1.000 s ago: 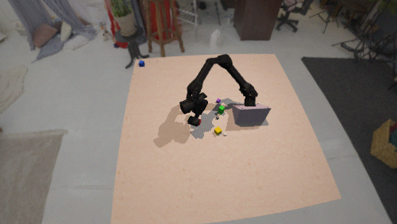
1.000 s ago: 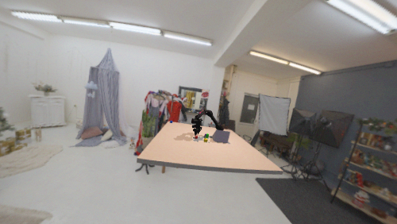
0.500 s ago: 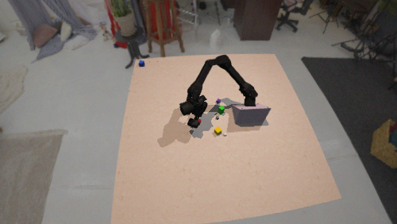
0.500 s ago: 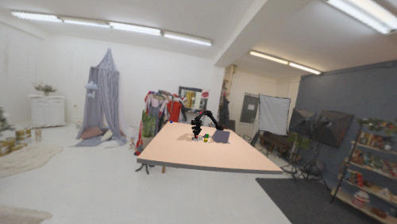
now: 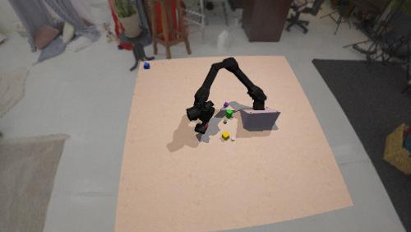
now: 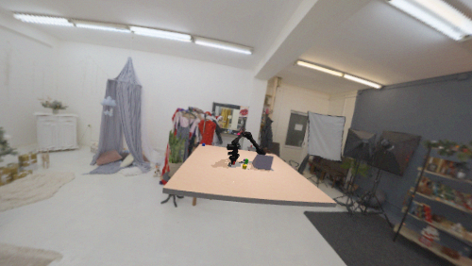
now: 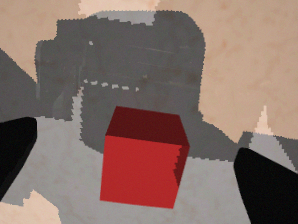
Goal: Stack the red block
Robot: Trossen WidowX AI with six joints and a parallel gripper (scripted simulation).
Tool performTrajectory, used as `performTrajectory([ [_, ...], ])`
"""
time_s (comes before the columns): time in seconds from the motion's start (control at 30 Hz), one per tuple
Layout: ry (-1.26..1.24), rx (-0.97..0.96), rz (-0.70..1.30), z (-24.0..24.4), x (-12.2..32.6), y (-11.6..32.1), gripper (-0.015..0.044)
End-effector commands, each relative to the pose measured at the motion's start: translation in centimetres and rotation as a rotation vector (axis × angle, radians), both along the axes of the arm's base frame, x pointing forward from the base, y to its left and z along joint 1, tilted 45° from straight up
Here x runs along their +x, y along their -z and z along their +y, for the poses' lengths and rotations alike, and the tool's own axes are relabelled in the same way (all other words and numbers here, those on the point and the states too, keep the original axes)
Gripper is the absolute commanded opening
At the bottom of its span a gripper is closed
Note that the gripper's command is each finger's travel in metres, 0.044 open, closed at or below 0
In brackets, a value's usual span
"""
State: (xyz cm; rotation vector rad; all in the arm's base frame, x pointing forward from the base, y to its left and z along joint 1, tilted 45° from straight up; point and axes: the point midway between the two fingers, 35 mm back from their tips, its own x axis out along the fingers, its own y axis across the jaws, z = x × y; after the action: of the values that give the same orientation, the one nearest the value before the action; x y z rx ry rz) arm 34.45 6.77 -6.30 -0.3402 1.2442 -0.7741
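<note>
Two fingers of my gripper (image 7: 143, 163) stand spread wide and hold nothing, one finger (image 7: 13, 152) at the left border of the wrist view, the other at the right. The red block (image 7: 143, 159) sits on the table (image 5: 247, 185) between them, touching neither, with open gaps on both sides. In the top view my gripper (image 5: 201, 125) hangs low over the block, left of the green tower (image 5: 228, 113); a yellow block (image 5: 225, 135) lies nearby. Broad bare tabletop extends toward the near and left edges.

Top view looks down from high, exterior stands far across the room, wrist close; all share the table (image 5: 173, 197).
</note>
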Motion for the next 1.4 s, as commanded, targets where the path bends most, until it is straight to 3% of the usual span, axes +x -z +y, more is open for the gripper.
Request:
performTrajectory([
  [0.0,-0.004,-0.008,0.006,-0.2,-0.2,0.1,0.044],
  [0.27,0.0,-0.001,0.002,-0.1,-0.2,0.0,0.044],
  [0.7,0.0,-0.001,0.002,-0.1,-0.2,0.0,0.0099],
  [0.93,0.0,-0.001,0.002,-0.1,-0.2,0.0,0.0052],
  [1.0,0.0,-0.002,0.003,0.1,-0.2,-0.2,0.0],
  [1.37,-0.004,-0.006,0.007,3.6,-0.7,-3.7,0.0],
])
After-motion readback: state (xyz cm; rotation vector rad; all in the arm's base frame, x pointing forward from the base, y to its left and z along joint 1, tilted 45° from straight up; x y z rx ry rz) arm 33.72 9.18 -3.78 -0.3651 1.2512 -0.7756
